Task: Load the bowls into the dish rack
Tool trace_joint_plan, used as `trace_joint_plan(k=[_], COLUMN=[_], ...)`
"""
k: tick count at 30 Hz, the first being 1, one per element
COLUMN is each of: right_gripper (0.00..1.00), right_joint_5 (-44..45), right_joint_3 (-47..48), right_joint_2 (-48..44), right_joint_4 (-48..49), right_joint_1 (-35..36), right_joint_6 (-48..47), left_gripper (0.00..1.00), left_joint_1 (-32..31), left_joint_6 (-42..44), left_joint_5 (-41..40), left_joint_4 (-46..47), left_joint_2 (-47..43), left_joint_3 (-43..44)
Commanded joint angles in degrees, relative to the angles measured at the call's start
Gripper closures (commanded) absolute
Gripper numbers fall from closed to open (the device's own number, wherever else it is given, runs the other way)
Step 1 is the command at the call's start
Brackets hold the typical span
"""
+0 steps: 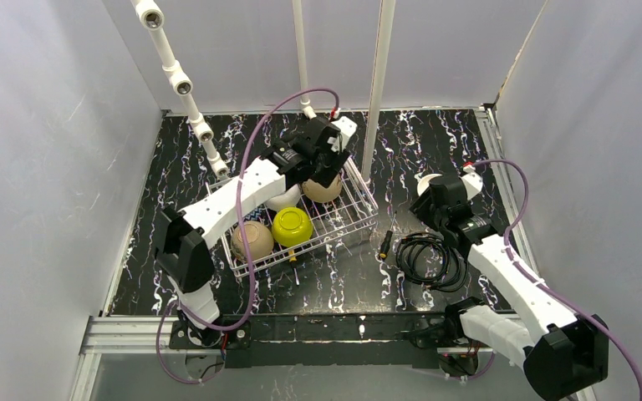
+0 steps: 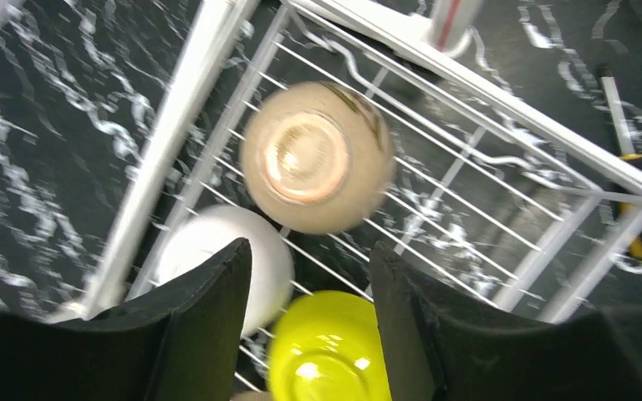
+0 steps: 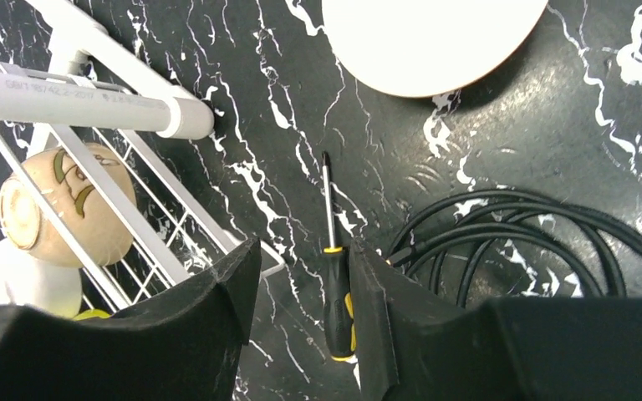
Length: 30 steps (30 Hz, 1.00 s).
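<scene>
The white wire dish rack (image 1: 366,219) stands mid-table. It holds a tan bowl (image 1: 323,189), a white bowl (image 1: 282,199), a yellow-green bowl (image 1: 292,225) and a second tan bowl (image 1: 252,241), all upside down. My left gripper (image 1: 331,164) hovers open and empty above the rack's far end. In the left wrist view it (image 2: 309,255) is over the tan bowl (image 2: 318,167), white bowl (image 2: 217,259) and yellow-green bowl (image 2: 330,351). My right gripper (image 3: 301,251) is open and empty above the table, right of the rack (image 3: 75,42). A white round bowl (image 3: 430,42) lies just beyond it.
A black-and-yellow screwdriver (image 3: 334,292) lies on the table under my right gripper, beside a coil of black cable (image 3: 535,242). White pipe posts (image 1: 378,83) stand behind the rack, and a jointed pipe (image 1: 180,79) leans at the back left. Grey walls enclose the table.
</scene>
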Motion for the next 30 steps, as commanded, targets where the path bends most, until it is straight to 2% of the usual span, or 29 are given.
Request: trace_joint_plan(k=[1,7,10,17,20,25,30], right_gripper=[0.49,0.48,0.47,0.39,0.38,0.38,0.37], right_joint_5=[-4.1,-9.4,-10.2,-9.7,-10.6,-14.6,-12.4], right_joint_3=[2.0,3.4,3.4,4.0,4.8,6.2,8.9], right_joint_2=[1.0,4.4,5.2,10.3,13.6,19.1,24.7], right_joint_4=[4.4,7.9,11.1,16.7,17.9,22.3,24.3], right_joint_1=[-3.7,-10.0,-11.6,-12.4,-12.5,-12.5,-12.5], right_joint_6=[-5.9,-11.7,-12.6,-19.8,-21.8,-26.9,-30.6], left_gripper=[0.49,0.54,0.57,0.58,0.58,0.58,0.57], left_joint_1=[-0.2,1.1,1.4,2.5,3.9,5.6,6.4], left_joint_6=[-17.4,-27.1,-27.1,-24.5,-25.4,-26.7,-27.5], left_joint_5=[9.5,18.2,15.4,8.3,7.3,7.4,8.4], left_joint_4=[-2.6,2.2,4.4,6.4,5.4,8.7,9.1], left_joint_2=[-4.3,-2.9,-0.1,6.5,7.6,6.7,7.1], left_joint_3=[-4.7,-9.4,-9.0,-4.1,-3.2,-5.8,-5.2])
